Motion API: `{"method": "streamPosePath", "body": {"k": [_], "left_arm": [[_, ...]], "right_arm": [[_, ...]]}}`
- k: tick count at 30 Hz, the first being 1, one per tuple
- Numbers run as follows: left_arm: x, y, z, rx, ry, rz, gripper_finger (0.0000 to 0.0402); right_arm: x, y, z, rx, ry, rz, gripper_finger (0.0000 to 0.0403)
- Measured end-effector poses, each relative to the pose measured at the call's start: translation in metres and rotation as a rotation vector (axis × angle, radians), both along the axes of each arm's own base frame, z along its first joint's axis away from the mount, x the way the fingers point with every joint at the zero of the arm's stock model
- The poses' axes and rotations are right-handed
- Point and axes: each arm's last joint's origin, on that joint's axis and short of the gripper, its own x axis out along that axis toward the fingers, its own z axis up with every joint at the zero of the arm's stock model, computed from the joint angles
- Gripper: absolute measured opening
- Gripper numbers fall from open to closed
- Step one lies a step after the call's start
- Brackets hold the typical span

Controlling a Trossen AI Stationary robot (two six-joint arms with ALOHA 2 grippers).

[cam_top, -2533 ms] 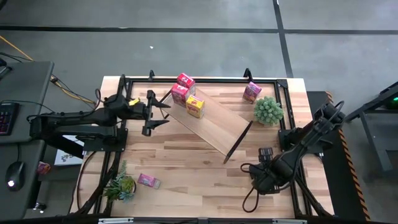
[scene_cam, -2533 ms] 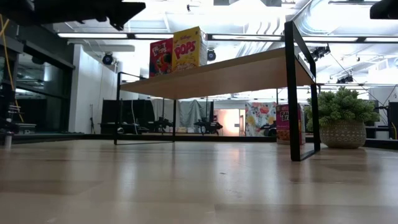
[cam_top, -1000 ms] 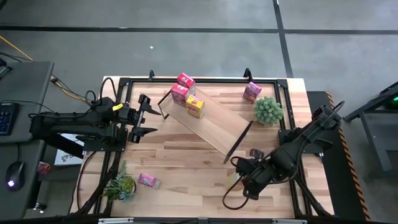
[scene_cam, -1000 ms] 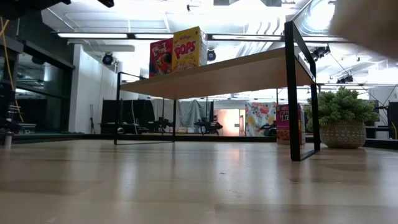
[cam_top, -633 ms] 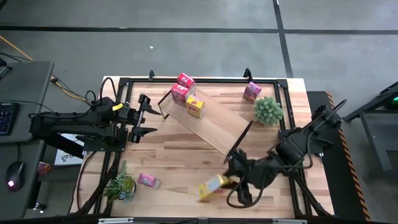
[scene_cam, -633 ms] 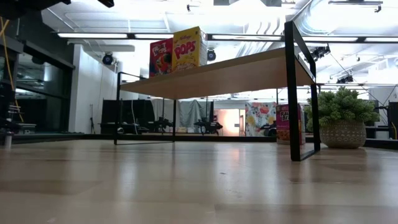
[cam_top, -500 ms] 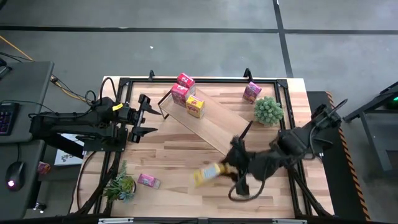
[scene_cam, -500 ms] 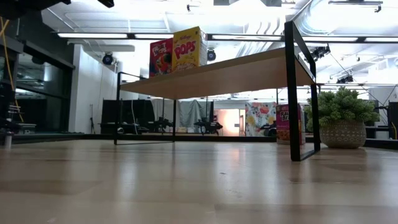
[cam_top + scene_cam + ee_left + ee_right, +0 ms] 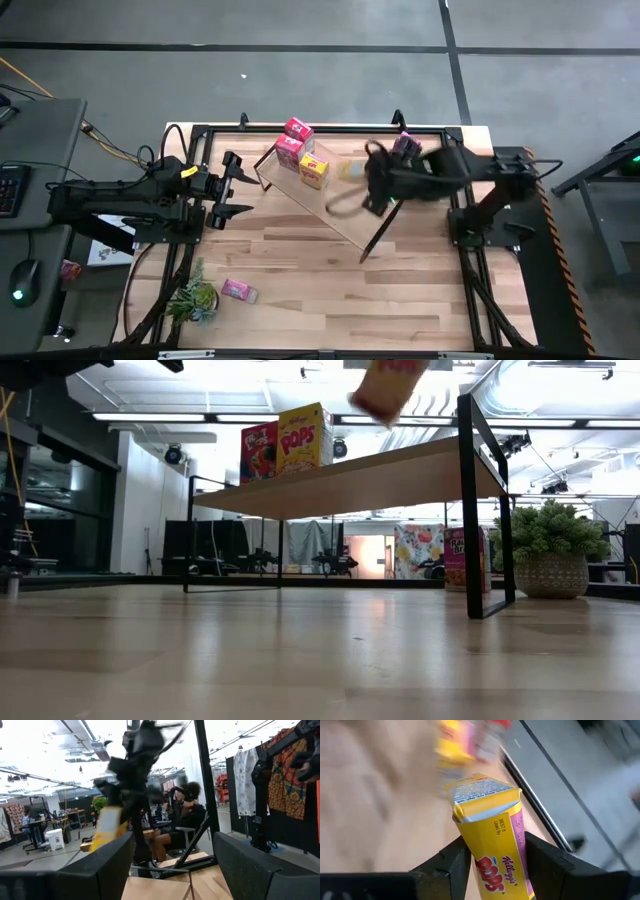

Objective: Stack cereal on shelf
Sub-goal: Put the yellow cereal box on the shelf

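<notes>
The shelf (image 9: 335, 195), a light-wood board on black end frames, stands slantwise on the table; in the low view (image 9: 370, 475) it shows side-on. A red cereal box (image 9: 298, 128), a second red one (image 9: 289, 151) and a yellow one (image 9: 314, 171) stand on its far-left end. My right gripper (image 9: 362, 180) is over the middle of the shelf, shut on another yellow cereal box (image 9: 487, 827), which shows blurred above the board (image 9: 390, 385). My left gripper (image 9: 237, 185) is open and empty left of the shelf. My right gripper pinches the yellow box between its two fingers (image 9: 454, 860), one on each of two opposite sides (image 9: 470, 852). The box's closed top end (image 9: 482, 792) sticks out beyond the fingertips. The fingers point roughly toward the table's left. The box is lifted clear above the board.
A pink cereal box (image 9: 404, 146) stands on the table at the far right, next to a potted plant (image 9: 548, 555). Another pink box (image 9: 238, 291) lies near a second plant (image 9: 195, 298) at the near left. Bare tabletop lies in front of the shelf.
My right gripper has gone from the near right of the table, with the yellow box in its fingers, up and toward the far edge. It now hangs over the shelf's middle, and the box has come into the low view above the board.
</notes>
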Motion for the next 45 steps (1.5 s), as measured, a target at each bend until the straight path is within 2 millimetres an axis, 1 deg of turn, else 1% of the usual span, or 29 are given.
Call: {"method": "streamPosePath", "body": {"k": [4, 8, 13, 16, 20, 26, 41, 45], "left_arm": [[0.000, 0.000, 0.000, 0.000, 0.001, 0.001, 0.0266], [0.000, 0.000, 0.000, 0.000, 0.001, 0.002, 0.0266], [0.000, 0.000, 0.000, -0.001, 0.001, 0.003, 0.0266], [0.000, 0.000, 0.000, -0.001, 0.001, 0.003, 0.0266], [0.000, 0.000, 0.000, -0.001, 0.001, 0.003, 0.0266], [0.000, 0.000, 0.000, -0.001, 0.001, 0.003, 0.0266], [0.000, 0.000, 0.000, -0.001, 0.001, 0.002, 0.0266], [0.000, 0.000, 0.000, -0.001, 0.001, 0.003, 0.0266]], "right_arm": [[0.006, -0.033, -0.013, 0.053, 0.049, -0.115, 0.0161], [0.014, -0.059, -0.019, 0.132, 0.002, -0.197, 0.0161], [0.024, -0.084, -0.026, 0.300, -0.096, -0.274, 0.0161], [0.028, -0.093, -0.033, 0.343, -0.081, -0.301, 0.0161], [0.035, -0.097, -0.044, 0.344, -0.017, -0.322, 0.0161], [0.047, -0.097, -0.057, 0.377, 0.033, -0.285, 0.0160], [0.054, -0.098, -0.057, 0.394, -0.020, -0.265, 0.0160], [0.054, -0.097, -0.057, 0.404, -0.011, -0.241, 0.0161]]}}
